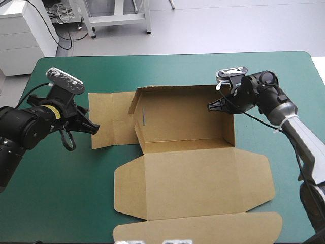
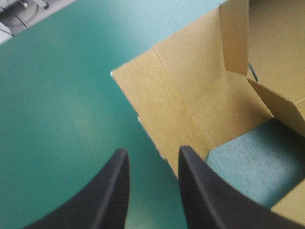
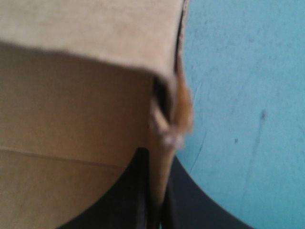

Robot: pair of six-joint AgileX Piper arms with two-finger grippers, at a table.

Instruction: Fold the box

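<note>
Teal-green cover (image 1: 61, 193) fills the table; right gripper (image 3: 157, 160) is all but closed, its black fingers pinching the right wall of the box (image 1: 185, 119) close by the far right corner, board showing between them; left gripper (image 2: 152, 151) stands narrowly apart and grips nothing, bare cover in its gap, one finger at the outer edge of the left flap (image 1: 107, 121), which lies flat on the cover; box sits mid-table as an open tray, far and right walls raised; lid (image 1: 193, 180) lies flat toward the near edge.
</note>
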